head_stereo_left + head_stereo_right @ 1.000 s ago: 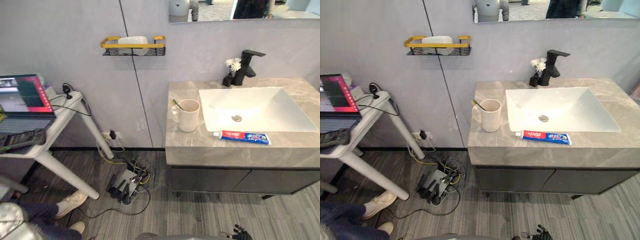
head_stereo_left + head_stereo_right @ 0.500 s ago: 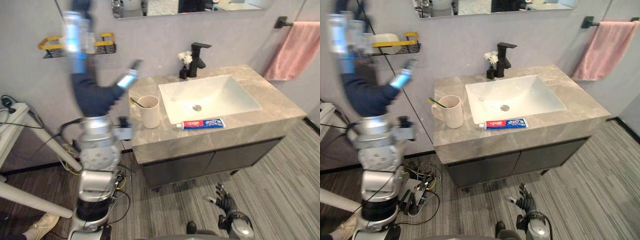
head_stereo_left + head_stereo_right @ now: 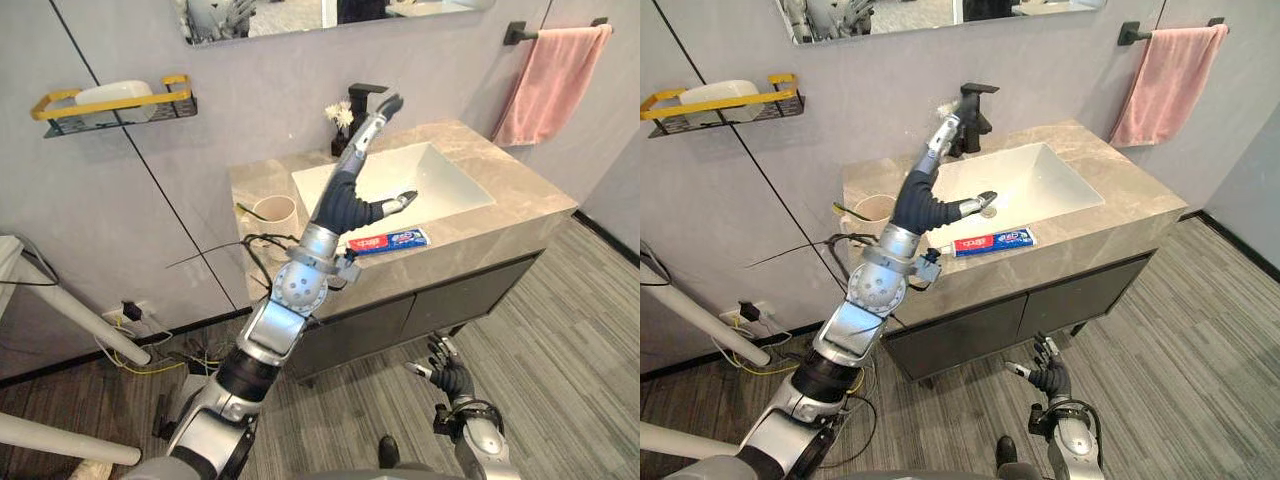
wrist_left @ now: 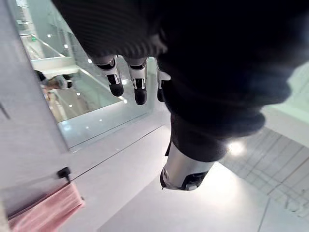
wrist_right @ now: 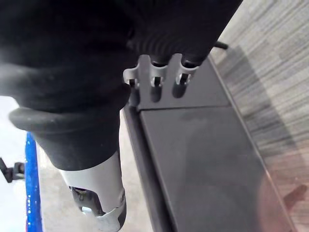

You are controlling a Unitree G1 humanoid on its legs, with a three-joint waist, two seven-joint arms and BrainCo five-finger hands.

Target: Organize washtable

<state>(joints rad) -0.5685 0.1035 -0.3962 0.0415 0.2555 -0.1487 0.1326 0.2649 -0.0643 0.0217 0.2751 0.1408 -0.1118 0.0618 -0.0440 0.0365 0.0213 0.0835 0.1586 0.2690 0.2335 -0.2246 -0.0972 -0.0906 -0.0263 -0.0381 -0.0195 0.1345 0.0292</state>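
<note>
While the left hand (image 3: pixel 352 185) hangs above the sink (image 3: pixel 455 185) with fingers straight and thumb spread well apart, holding nothing, the toothpaste tube (image 3: pixel 392 239) lies flat on the counter (image 3: pixel 530 195). It sits between the basin's front rim and the counter's front edge, just beside the forearm. Its long axis runs along that front edge, and the red end points toward the mug (image 3: pixel 276 212), the blue end toward the pink towel (image 3: pixel 548 70) (which end bears the cap is too small to tell). The mug, a toothbrush (image 3: pixel 246 207) leaning in it, stands at the counter's left. The right hand (image 3: pixel 447 372) hangs low before the cabinet (image 3: pixel 470 290), fingers relaxed and empty.

The likely hazards come from the raised arm. A careless drop of the forearm could shove the tube over the front edge or into the basin. A sideways sweep could tip the mug. The fingertips are near the black faucet (image 3: pixel 362 98) and the small flower vase (image 3: pixel 340 118), which looks easy to topple.
</note>
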